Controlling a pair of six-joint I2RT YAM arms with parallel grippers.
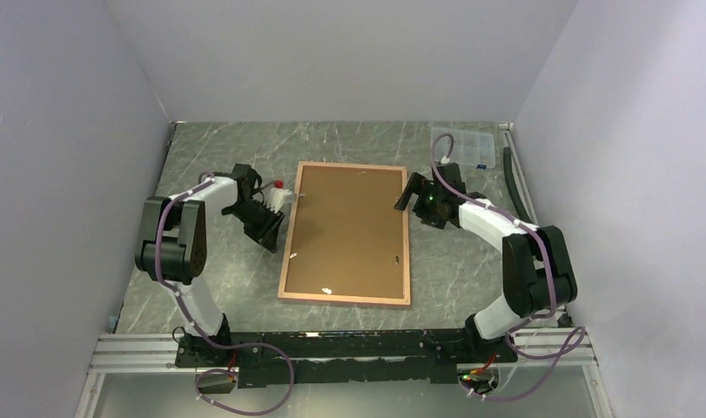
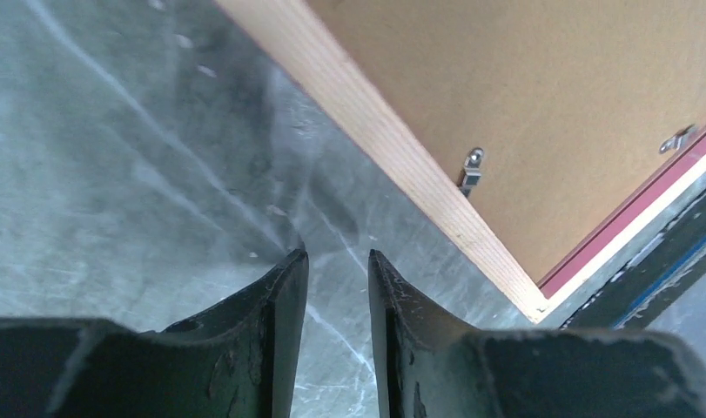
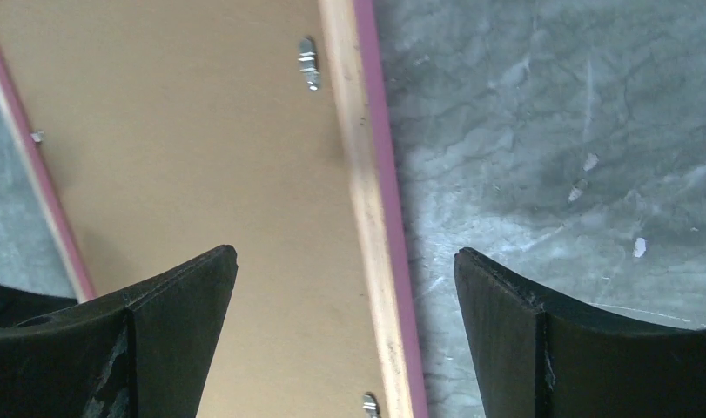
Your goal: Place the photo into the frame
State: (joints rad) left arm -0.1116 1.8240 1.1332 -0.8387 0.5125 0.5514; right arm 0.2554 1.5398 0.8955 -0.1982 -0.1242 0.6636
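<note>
The frame [image 1: 345,300] lies face down mid-table, its tan reverse up and pink edges showing, with the plain brown backing board [image 1: 349,231] set inside it. The photo is not in view. My left gripper [image 1: 271,242] hovers low over the table just off the frame's left rail [image 2: 393,148]. It is narrowly open, with only bare table between its fingers [image 2: 288,296]. My right gripper [image 1: 407,193] stands wide open above the frame's right rail [image 3: 366,192], one finger over the board [image 3: 184,148], the other over the table. Nothing is gripped.
Small metal turn clips [image 3: 308,63] [image 2: 471,170] sit along the frame's inner edges. A clear plastic compartment box [image 1: 462,146] stands at the back right. A dark strip [image 1: 514,183] runs along the right wall. White walls close in three sides.
</note>
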